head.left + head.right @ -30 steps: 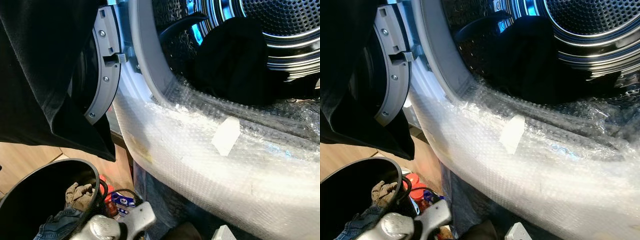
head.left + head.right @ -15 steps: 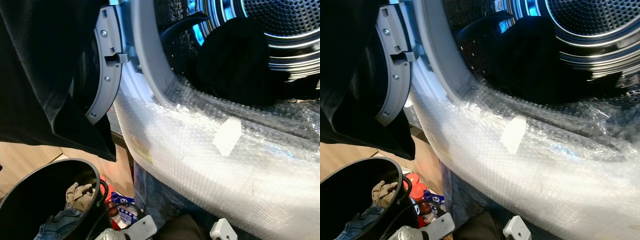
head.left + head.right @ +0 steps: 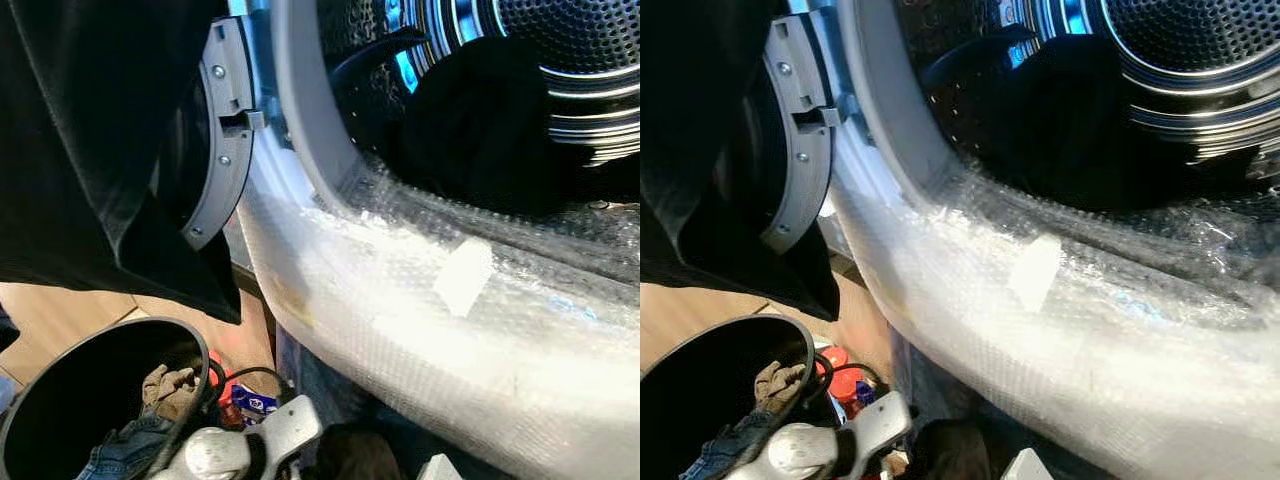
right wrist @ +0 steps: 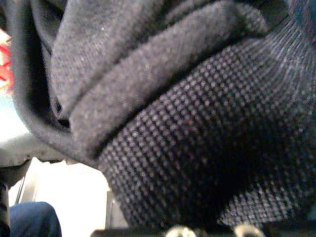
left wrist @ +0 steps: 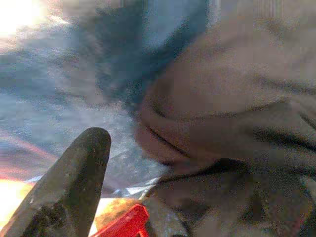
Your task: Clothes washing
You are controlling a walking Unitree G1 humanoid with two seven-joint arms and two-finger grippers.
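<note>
Before the washer, head views:
drum (image 3: 560,60): open and lit blue inside, with a dark garment (image 3: 480,120) already lying in it, so loading looks under way (my judgement).
bubble wrap (image 3: 420,330): taped over the washer's lower rim, probably to pad it against knocks; a pale tape patch (image 3: 462,277) holds it down.
door (image 3: 222,140): swung open to the robot's left, grey inner ring facing the drum.
black cloth (image 3: 90,150): hangs over the upper left, in front of the door; what holds it up cannot be seen.
basket (image 3: 30,420): black, round, on the wooden floor below the door, kept close so the clothes are within reach; a tan rag (image 3: 168,385) and blue denim (image 3: 120,455) lie in it.
left arm (image 3: 240,452): its silver wrist sits low beside the basket, just under the washer front.
writing: a small blue packet (image 3: 250,403) by the basket carries print too small to read.

Left wrist view:
left gripper (image 5: 69,182): one black finger shows, close to a brownish garment (image 5: 237,108); whether the jaws are apart or closed cannot be told.
red item (image 5: 126,224): plastic edge below the finger, unlabelled.

Right wrist view:
knit (image 4: 197,128): grey ribbed fabric pressed right up to the camera, likely gathered for lifting toward the drum; the state of the jaws cannot be told.
</note>
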